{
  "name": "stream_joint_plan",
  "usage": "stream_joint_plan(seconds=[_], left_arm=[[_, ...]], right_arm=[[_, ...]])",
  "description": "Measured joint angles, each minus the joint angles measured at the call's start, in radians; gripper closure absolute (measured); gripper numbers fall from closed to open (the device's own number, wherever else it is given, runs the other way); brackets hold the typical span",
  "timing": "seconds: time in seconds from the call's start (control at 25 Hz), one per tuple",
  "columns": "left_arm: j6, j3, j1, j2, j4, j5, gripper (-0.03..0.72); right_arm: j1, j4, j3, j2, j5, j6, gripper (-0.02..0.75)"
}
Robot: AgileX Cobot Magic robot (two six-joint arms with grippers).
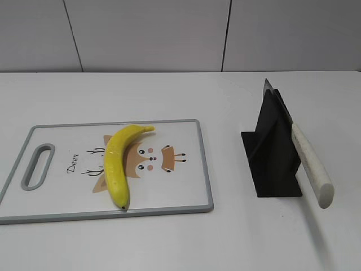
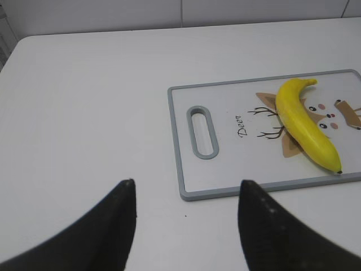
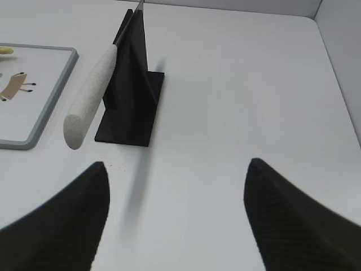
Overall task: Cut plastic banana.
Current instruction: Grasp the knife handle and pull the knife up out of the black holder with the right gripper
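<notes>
The plastic banana [image 1: 118, 165] lay on the cutting board [image 1: 186, 195], curved, with its stem tip pointing away and its dark end close to the board's near edge. The knife [image 1: 309, 164] sat in a black holder [image 1: 271, 161] well apart from the board, blade slotted in and pale handle sticking out towards the camera at a slant.

Both grippers hovered above the table, jaws spread wide and holding nothing. The left gripper [image 2: 186, 192] hung short of the board; the board's handle slot lay ahead of it and the banana further ahead and off to its right. The right gripper [image 3: 176, 172] hung short of the holder, with the knife handle ahead of it and to its left.

Nothing had been picked up, so the step in hand was judged to be fetching the knife. To do that well, the right gripper would need to shift left and forward, line its jaws across the handle rather than along it, and close on the middle of the handle, not the rounded butt, so the blade would not swing. Drawing the knife out along the slot's own line would likely keep the light holder from tipping. The left gripper could meanwhile steady the banana near one end, clear of the intended cut.
</notes>
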Motion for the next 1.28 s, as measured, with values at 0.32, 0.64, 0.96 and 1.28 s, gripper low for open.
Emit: stream_joint_plan(seconds=[0.32, 0.64, 0.96, 1.28], left_arm=[[0.000, 0.000, 0.000, 0.000, 0.001, 0.000, 0.136], [0.000, 0.000, 0.000, 0.000, 0.001, 0.000, 0.136], [0.000, 0.000, 0.000, 0.000, 0.001, 0.000, 0.136], [0.000, 0.000, 0.000, 0.000, 0.001, 0.000, 0.136]], right_arm=[[0.000, 0.000, 0.000, 0.000, 0.000, 0.000, 0.154], [0.000, 0.000, 0.000, 0.000, 0.000, 0.000, 0.153], [0.000, 0.000, 0.000, 0.000, 0.000, 0.000, 0.153], [0.000, 0.001, 0.000, 0.000, 0.000, 0.000, 0.153]])
